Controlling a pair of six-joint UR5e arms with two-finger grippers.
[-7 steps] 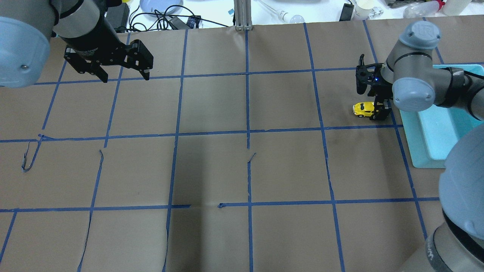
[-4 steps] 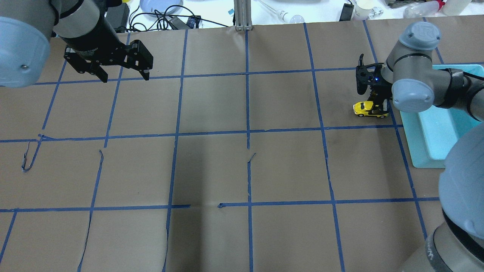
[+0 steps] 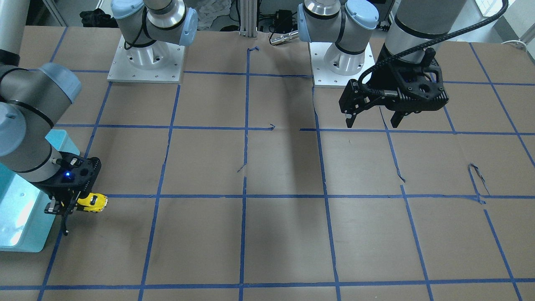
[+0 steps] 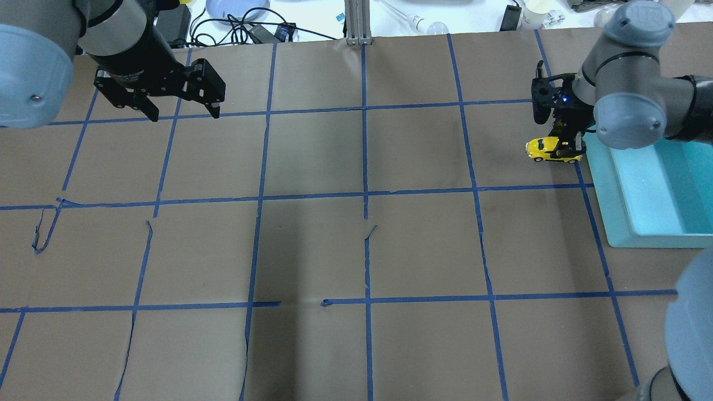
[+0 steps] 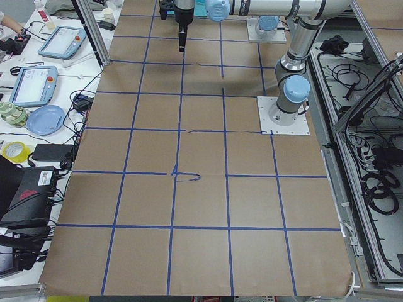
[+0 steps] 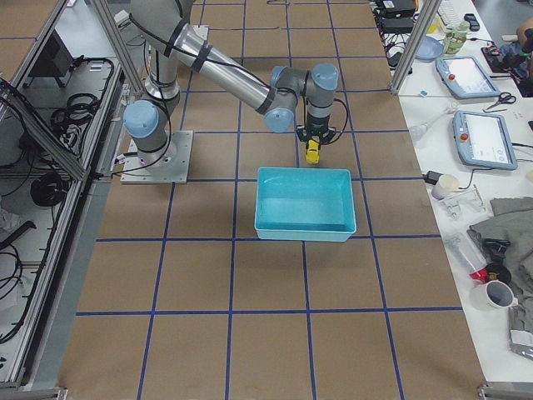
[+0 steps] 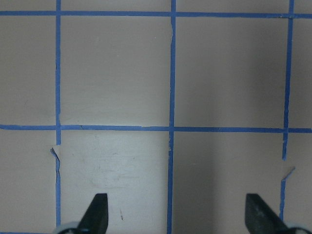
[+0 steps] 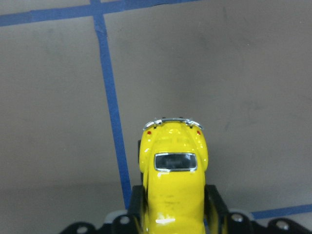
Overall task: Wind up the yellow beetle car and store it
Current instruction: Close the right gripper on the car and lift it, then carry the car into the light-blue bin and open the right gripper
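The yellow beetle car (image 4: 546, 148) is gripped by its sides in my right gripper (image 4: 565, 149), right beside the teal bin's left wall. The right wrist view shows the car (image 8: 173, 168) from above, between the two fingers, low over the brown paper. Its wheels are clear of the paper. It also shows in the front-facing view (image 3: 94, 201) and the right side view (image 6: 312, 151). My left gripper (image 4: 184, 114) is open and empty, high over the far left of the table, its fingertips (image 7: 95, 212) wide apart.
The teal bin (image 4: 607, 189) stands at the right edge and looks empty (image 6: 304, 233). Brown paper with blue tape grid lines covers the table. Cables, a plate and small items lie beyond the far edge.
My right gripper has closed on the car and lifted it slightly. The right arm's elbow has swung away from over the bin. The left arm has not moved.
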